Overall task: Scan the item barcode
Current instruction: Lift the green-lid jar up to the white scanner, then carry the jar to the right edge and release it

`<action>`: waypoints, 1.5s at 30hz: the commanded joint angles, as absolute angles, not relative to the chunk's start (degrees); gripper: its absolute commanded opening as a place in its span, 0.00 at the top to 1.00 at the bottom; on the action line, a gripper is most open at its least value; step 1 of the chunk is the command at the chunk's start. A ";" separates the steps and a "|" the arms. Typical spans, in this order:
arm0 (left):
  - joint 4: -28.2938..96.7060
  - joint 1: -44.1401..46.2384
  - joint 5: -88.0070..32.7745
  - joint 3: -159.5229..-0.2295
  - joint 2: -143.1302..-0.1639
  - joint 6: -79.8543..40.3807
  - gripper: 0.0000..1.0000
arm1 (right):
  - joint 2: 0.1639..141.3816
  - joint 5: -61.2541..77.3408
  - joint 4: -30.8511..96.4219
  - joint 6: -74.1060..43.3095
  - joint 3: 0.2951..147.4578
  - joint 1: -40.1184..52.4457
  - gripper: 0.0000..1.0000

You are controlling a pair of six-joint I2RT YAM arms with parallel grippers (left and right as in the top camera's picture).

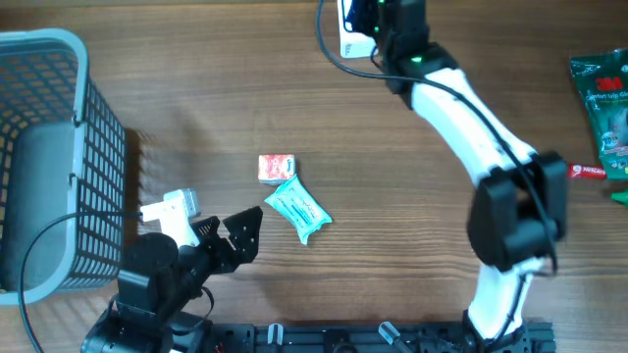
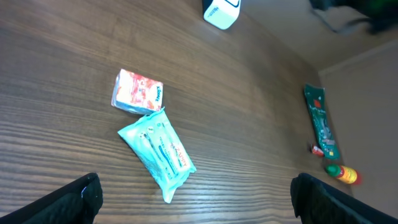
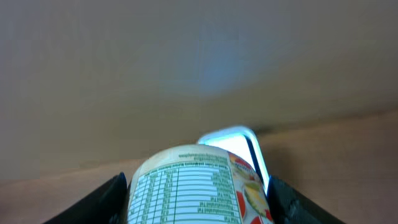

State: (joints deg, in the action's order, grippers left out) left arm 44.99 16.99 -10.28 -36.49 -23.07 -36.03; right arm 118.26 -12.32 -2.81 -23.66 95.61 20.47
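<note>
The item is a round container with a green-printed nutrition table and fruit pictures. My right gripper is shut on it, one black finger on each side. Just past the container stands the white scanner, its face lit. From overhead, the right gripper is at the table's far edge, right beside the scanner, and the container is out of view. No barcode shows. My left gripper hangs open over bare wood at the near left, holding nothing.
A teal wipes packet and a small red-and-white box lie mid-table. At the left stands a grey wire basket. A green packet and a green-capped bottle lie at the right edge.
</note>
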 commanded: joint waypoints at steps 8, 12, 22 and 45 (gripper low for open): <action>44.91 17.37 -9.93 -36.53 -23.09 -34.89 0.00 | 131.37 -18.79 -27.86 -18.09 97.97 20.60 0.33; 44.91 17.37 -9.93 -36.53 -23.09 -34.89 0.00 | 132.55 -18.81 -27.31 -18.37 99.29 20.60 0.34; 44.91 17.37 -9.93 -36.53 -23.09 -34.89 0.00 | 124.42 -19.88 -1.78 -21.21 105.67 14.98 0.37; 44.91 17.37 -9.93 -36.53 -23.09 -34.89 0.00 | 127.17 3.11 48.34 -24.43 105.41 -30.37 0.34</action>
State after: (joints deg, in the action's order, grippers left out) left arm 45.01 16.99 -10.31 -36.49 -23.07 -36.03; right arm 124.07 -2.33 47.72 -23.38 105.36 -29.41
